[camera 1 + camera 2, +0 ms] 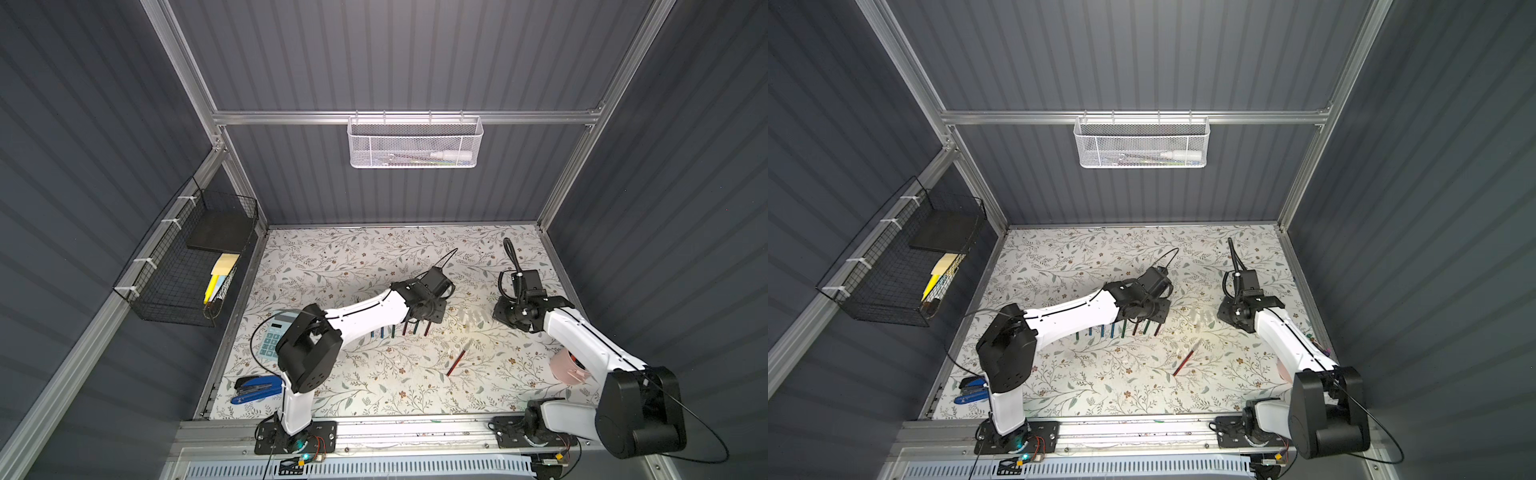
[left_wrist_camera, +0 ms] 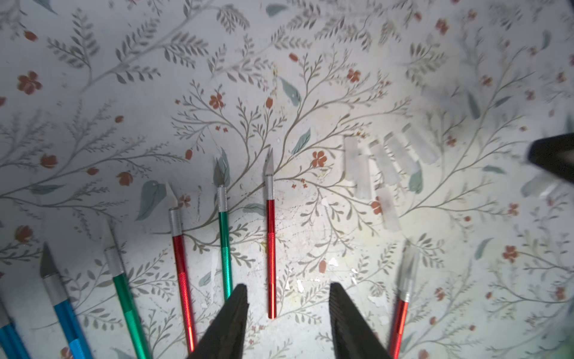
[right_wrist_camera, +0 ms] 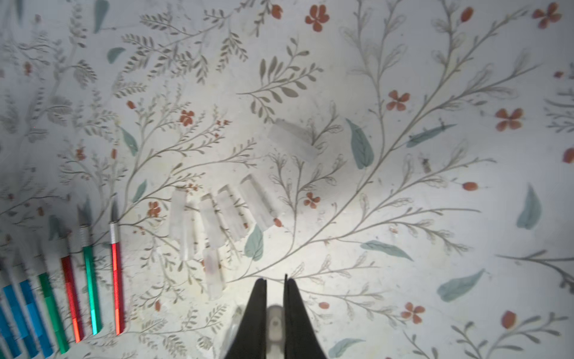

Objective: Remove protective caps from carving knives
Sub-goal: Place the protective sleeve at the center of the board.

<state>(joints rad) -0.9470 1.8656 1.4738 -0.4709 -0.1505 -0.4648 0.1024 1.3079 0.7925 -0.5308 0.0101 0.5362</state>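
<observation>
Seemingly nearing the last cap: hovering left gripper (image 2: pixel 288 285), fingers apart, over bared metallic-handled carving knives (image 2: pixel 271 248); right gripper (image 3: pixel 275 278) fingers pressed together. Next likely requiring grasping the lone clear-capped red knife (image 1: pixel 456 362).

The carving knives (image 2: pixel 271 248) have shiny metallic handles in red, green and blue, with silvery collars and grey blades. The protective caps (image 3: pixel 257 202) are cloudy white and half see-through; the table (image 1: pixel 332 257) is off-white, printed with grey-green leafy sprigs, teal leaves and small rust-red flowers
</observation>
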